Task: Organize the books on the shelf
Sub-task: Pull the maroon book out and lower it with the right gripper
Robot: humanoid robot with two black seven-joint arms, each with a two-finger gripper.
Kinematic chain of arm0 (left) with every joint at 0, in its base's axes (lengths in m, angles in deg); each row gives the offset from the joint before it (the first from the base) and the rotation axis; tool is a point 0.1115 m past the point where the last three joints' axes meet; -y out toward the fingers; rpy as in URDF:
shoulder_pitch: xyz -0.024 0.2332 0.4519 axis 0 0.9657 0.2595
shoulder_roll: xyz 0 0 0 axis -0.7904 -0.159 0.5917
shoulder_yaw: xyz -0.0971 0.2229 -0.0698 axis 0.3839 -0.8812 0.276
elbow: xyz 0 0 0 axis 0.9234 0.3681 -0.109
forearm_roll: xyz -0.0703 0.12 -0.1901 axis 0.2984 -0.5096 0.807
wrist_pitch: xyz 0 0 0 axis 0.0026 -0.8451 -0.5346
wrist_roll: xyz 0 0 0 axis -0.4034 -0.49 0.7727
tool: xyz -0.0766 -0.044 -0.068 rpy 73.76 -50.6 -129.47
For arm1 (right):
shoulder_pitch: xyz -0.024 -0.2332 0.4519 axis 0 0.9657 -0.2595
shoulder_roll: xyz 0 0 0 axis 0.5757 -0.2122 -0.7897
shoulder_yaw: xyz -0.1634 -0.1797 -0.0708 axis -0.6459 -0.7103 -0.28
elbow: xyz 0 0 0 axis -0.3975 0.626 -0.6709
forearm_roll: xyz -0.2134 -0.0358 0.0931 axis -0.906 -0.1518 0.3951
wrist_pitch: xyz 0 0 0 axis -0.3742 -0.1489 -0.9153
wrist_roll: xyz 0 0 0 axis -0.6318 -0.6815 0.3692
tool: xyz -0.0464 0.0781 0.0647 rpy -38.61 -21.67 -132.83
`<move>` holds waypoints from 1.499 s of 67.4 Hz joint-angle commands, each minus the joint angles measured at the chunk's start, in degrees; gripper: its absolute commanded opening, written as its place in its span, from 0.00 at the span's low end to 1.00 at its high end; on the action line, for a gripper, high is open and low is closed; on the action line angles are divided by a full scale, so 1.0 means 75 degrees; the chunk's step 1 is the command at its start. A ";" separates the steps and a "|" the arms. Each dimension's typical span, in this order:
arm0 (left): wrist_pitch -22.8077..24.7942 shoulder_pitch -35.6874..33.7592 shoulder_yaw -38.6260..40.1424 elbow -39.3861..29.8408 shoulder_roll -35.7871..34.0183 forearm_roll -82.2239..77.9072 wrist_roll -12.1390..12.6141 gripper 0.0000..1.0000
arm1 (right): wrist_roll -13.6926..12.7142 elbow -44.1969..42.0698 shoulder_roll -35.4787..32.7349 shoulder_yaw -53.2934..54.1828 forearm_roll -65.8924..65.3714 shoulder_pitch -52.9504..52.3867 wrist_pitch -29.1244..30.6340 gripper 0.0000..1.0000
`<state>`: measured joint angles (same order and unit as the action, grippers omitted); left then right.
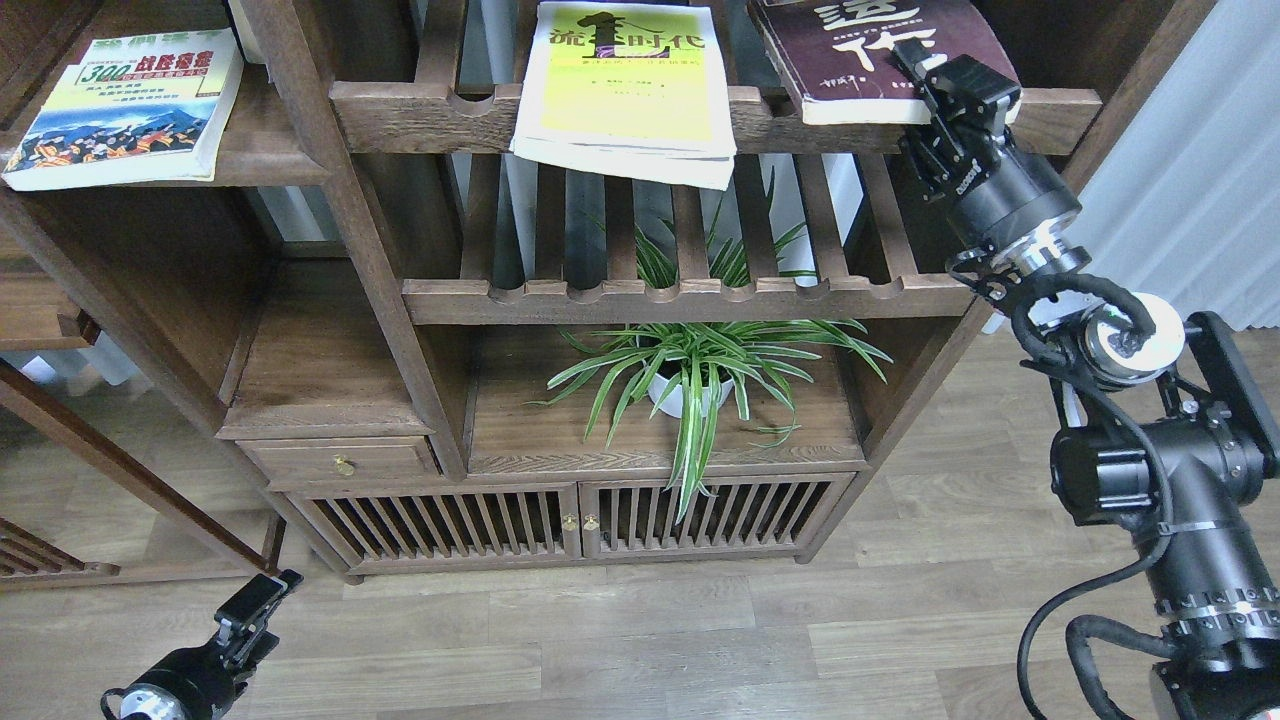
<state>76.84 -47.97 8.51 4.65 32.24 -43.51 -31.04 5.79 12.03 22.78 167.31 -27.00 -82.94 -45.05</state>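
at the far left, the smaller "300" book [125,108] with its blue illustration lay flat on the solid dark-brown shelf [260,165], its cover facing up. low in the bottom left corner, near the wood floor [650,640], the left pincer [262,595] hung clear of the furniture, well apart from every book; its fingers looked pressed together with nothing between them. further right, the yellow-green book [625,85] with black characters rested on the upper slatted rack [420,115], its lower edge hanging out over the scalloped front rail. below it, past a second slatted rack [560,295], a spider plant [690,370] in a white pot stood in the open compartment above two slatted cabinet doors [570,520]. to the right again, the thick maroon book [860,60] with white characters lay on the same upper rack, its pale page edge at the front rail. the right pincer [945,85] was clamped on the lower right corner of that maroon book, one finger lying over the cover and the other beneath the corner. the right arm ran down from there toward the lower right edge, in front of a pale curtain [1190,190].
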 commanded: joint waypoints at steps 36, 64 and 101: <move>0.0000 0.0035 -0.0024 -0.0009 -0.0003 -0.0012 0.0013 0.99 | -0.0687 0.1081 -0.1603 0.0600 0.1505 0.1201 0.0032 0.03; 0.0000 0.0081 -0.0152 -0.0009 -0.0003 -0.0012 0.0013 0.99 | -0.0687 0.1527 -0.2096 0.0940 0.1927 0.3521 0.1800 0.03; 0.0000 0.0152 -0.0199 -0.0044 0.0372 0.0000 0.0002 0.99 | -0.0687 0.1468 -0.1405 0.0565 0.2244 0.6440 0.2371 0.03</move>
<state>76.84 -46.84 7.26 4.43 33.99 -43.59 -31.13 0.65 23.12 9.98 173.50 -9.78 -36.85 -27.29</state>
